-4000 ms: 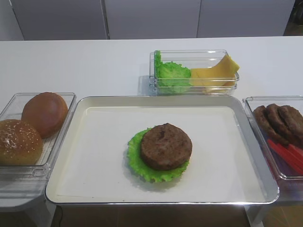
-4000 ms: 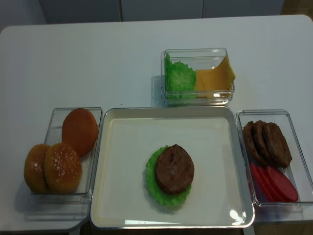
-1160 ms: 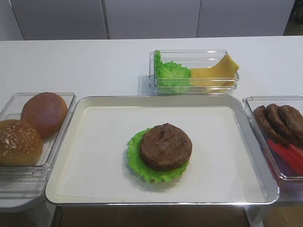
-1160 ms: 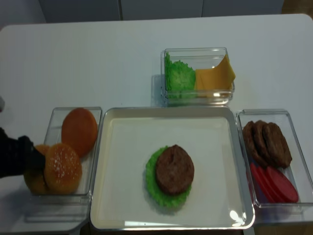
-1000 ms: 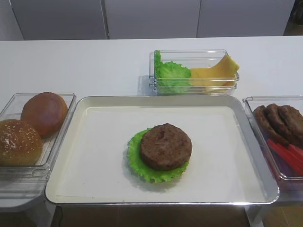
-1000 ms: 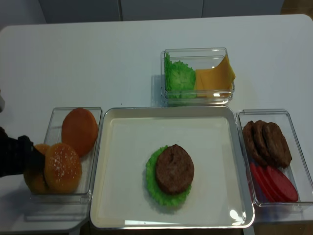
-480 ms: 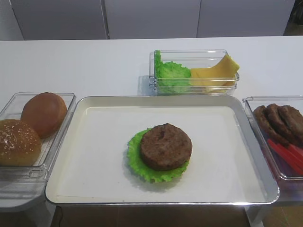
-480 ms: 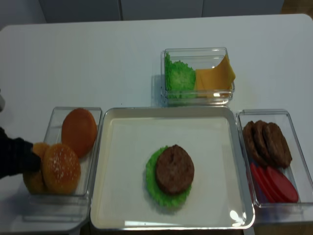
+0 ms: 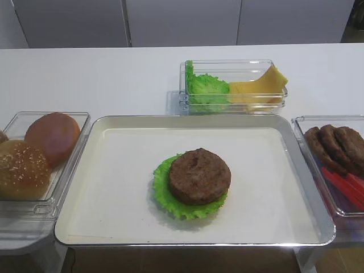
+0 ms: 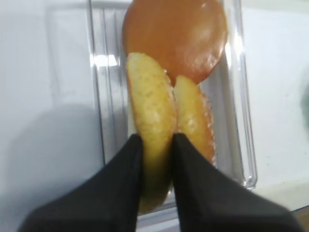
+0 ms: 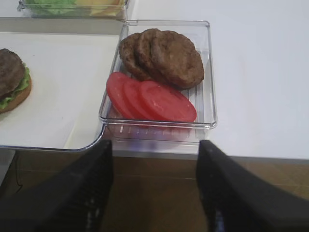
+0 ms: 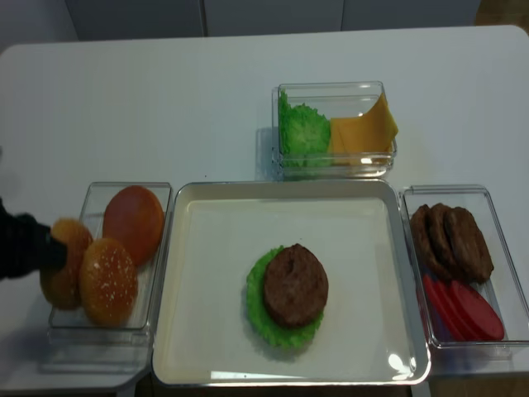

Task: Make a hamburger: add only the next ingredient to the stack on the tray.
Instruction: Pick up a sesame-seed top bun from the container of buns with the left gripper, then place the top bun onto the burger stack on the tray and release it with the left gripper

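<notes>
Left gripper (image 10: 157, 140): jaws drawn in narrow and clamped on a pale bun half (image 10: 149, 96), which stood on edge between the two black fingers. Whether this half carried seeds could not be told from the wrist view.

Sesame bun top (image 12: 108, 281): not in the grip. It sat in the clear box (image 12: 99, 335) left of the tray, tilted, and leaned against the outer side of the held half. One finger was wedged between the two pieces. A smooth reddish-brown bun (image 12: 134, 222) lay at the far end of the same box, touching both.

Tray (image 12: 289, 186): silver rim, cream inside. The stack was near its middle, toward the front edge: a brown patty (image 12: 295, 285) resting on a ruffled lettuce leaf (image 12: 258, 310), with nothing on top of the patty.

Right gripper (image 11: 154, 193): fingers spread wide with nothing between them. It hung off the near table edge, in front of the box holding spare patties (image 11: 164, 53) and tomato slices (image 11: 154, 99), well apart from both.
</notes>
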Robot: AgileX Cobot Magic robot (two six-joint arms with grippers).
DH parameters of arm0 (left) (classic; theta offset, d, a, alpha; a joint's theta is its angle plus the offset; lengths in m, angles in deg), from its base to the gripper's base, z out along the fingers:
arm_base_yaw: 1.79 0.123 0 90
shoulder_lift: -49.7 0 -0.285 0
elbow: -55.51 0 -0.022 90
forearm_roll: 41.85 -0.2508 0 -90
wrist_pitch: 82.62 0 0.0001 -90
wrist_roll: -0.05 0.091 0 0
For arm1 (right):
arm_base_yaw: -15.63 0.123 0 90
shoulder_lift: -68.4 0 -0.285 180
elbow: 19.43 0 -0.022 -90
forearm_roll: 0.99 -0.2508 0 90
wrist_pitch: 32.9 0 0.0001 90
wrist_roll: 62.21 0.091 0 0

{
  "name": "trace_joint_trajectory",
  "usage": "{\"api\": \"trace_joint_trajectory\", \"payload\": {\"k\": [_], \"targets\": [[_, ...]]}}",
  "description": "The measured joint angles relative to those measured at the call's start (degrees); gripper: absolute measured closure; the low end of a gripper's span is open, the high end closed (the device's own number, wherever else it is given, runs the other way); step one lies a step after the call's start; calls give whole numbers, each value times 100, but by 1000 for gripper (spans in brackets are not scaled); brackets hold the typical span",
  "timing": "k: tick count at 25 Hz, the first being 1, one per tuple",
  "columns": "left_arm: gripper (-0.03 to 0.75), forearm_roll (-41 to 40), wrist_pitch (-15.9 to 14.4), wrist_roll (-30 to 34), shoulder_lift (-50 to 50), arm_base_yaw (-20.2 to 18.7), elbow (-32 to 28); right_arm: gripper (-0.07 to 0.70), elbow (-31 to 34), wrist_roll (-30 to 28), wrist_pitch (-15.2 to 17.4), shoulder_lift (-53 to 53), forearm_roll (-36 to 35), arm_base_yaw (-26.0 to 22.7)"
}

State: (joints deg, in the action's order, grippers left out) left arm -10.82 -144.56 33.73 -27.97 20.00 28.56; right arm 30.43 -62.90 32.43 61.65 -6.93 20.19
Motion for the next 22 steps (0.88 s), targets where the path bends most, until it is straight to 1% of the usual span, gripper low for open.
{"api": "trace_joint_trajectory", "payload": {"k": [4, 6, 8, 9, 10, 12, 14, 18, 22], "targets": [[588, 238, -11, 64, 222, 0, 597, 216, 0, 0, 0, 0, 0, 0], [589, 689, 89, 77, 274, 0, 874, 216, 0, 0, 0, 0, 0, 0], [589, 1325, 161, 89, 297, 0, 1025, 216, 0, 0, 0, 0, 0, 0], [589, 1634, 126, 89, 297, 0, 1049, 216, 0, 0, 0, 0, 0, 0], [589, 1811, 6, 89, 301, 0, 1064, 216, 0, 0, 0, 0, 0, 0], [589, 1881, -242, 89, 313, -97, 1074, 216, 0, 0, 0, 0, 0, 0], [589, 2011, -227, 15, 324, -360, 997, 216, 0, 0, 0, 0, 0, 0], [589, 2810, -163, -23, 292, -1075, 635, 216, 0, 0, 0, 0, 8, 0], [593, 3313, 78, -23, 185, -1915, 169, 216, 0, 0, 0, 0, 8, 0]]}}
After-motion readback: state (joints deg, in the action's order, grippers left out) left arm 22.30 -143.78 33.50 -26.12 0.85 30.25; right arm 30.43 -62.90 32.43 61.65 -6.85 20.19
